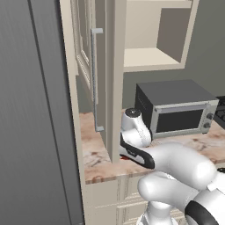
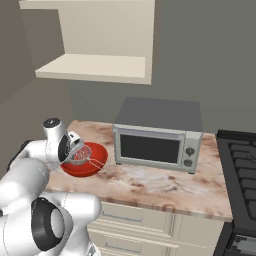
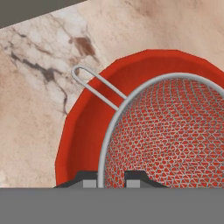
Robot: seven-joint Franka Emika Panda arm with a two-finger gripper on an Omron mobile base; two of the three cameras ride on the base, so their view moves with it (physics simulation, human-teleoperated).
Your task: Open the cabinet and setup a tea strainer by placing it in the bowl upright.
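The red bowl (image 3: 81, 131) sits on the marble counter, left of the microwave, and shows again as bowl (image 2: 95, 164). The silvery mesh tea strainer (image 3: 175, 131) hangs just over the bowl's hollow, its wire handle loop (image 3: 94, 85) reaching out past the red rim. My gripper (image 3: 111, 179) is shut on the tea strainer's metal rim, which runs between the two dark fingertips (image 3: 89, 180). From the right base view the gripper (image 2: 75, 151) holds the tea strainer (image 2: 80, 156) at the bowl's left side. The cabinet door (image 1: 99, 79) stands swung open, edge-on, with its grey bar handle (image 1: 95, 79).
A grey microwave (image 2: 157, 135) stands on the counter right of the bowl. A black stove (image 2: 245, 165) lies at the far right. The open cabinet's shelf (image 2: 95, 67) hangs above the counter. Cream drawer fronts (image 2: 145, 225) run below the counter edge.
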